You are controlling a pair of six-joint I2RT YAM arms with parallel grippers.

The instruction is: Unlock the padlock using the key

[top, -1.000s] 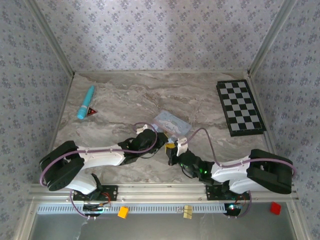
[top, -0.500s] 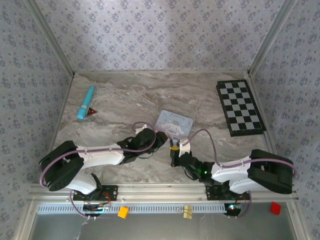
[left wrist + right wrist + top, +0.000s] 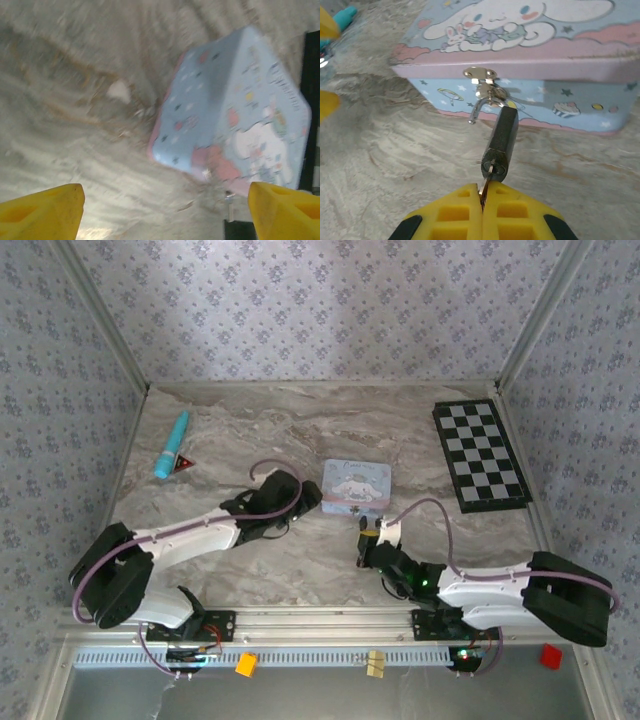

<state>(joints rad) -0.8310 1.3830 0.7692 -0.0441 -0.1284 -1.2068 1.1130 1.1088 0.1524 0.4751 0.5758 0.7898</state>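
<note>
Right gripper (image 3: 481, 200): fingers pressed together on the key (image 3: 484, 186); the key's bow is hidden between the yellow pads, and only its shank shows.
Key: seated in the keyhole at the near end of the padlock (image 3: 501, 134).
Padlock: straight ahead of the right fingertips, between them and the front wall of the tin (image 3: 520, 60); it hangs from the tin's hasp by the shackle (image 3: 479, 107).
Long axis: the dark body runs away from the gripper toward the tin, leaning a little right in the right wrist view; key and body are nearly in one line.
Shackle: one leg threads the hasp (image 3: 480, 74) on the tin's front; the other leg ends free, left of the body and clear of it, so the lock looks sprung.
Left gripper (image 3: 162, 207): fingers (image 3: 45, 202) wide apart, holding nothing; the tin lies ahead of it and to its right; the view is blurred, so I cannot tell if it touches.
Nearer arm: the right arm, joined to the padlock through the key; the left is beside the tin's left end, well off the lock.
Coming move, as a guess: any pull or twist must follow that key-to-hasp line; a sideways tug could drag the tin, which the open left gripper could steady.
</note>
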